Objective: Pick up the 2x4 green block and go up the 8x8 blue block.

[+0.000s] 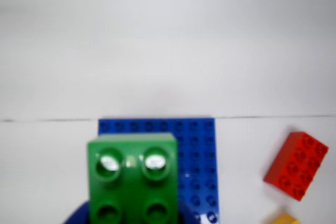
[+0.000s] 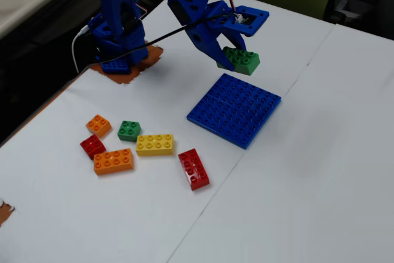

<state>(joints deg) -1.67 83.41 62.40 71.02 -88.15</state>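
One green brick aloft, above the far edge of the blue plate.

The jaws clamp the 2x4 green block [image 2: 241, 60], held above the upper corner of the 8x8 blue block [image 2: 234, 109] at mid-frame in the fixed view. Released here, it would likely land askew on the plate's edge or tip off. The white bench [image 2: 320, 170] is smooth and seamed; spare bricks lie at lower left.

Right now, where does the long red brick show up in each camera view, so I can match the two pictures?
Wrist view: the long red brick lies at the right edge, tilted, right of the blue plate.
Fixed view: the same brick lies low in the centre, below and left of the blue plate.
Shared landmark: the blue plate, with the green block held over it.
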